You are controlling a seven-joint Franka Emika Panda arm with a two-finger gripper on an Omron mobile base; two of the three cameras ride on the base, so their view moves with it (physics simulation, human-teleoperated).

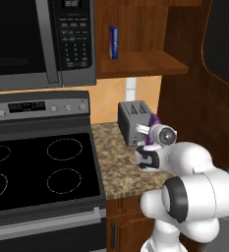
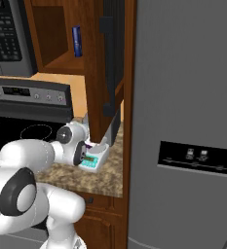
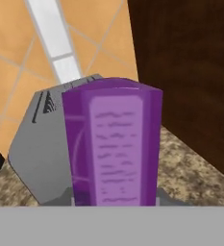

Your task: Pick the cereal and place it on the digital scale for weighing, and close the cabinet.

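The cereal (image 3: 114,144), a thin purple box, stands upright close before the hand camera, and my gripper (image 3: 114,198) is shut on its lower part. A purple sliver of the cereal (image 1: 154,119) peeks out behind my wrist, right of the toaster. The digital scale (image 2: 97,158), white with a teal front panel, lies on the counter directly under my hand. Whether the box touches the scale is hidden by the hand. The cabinet (image 1: 140,61) stands open above, its door (image 2: 112,58) swung out toward me.
A grey toaster (image 1: 133,122) sits on the speckled counter (image 1: 113,162) just left of the hand. A thin blue box (image 1: 114,42) stands on the cabinet shelf. Stove (image 1: 37,167) and microwave (image 1: 37,39) are left, the grey fridge (image 2: 188,121) right.
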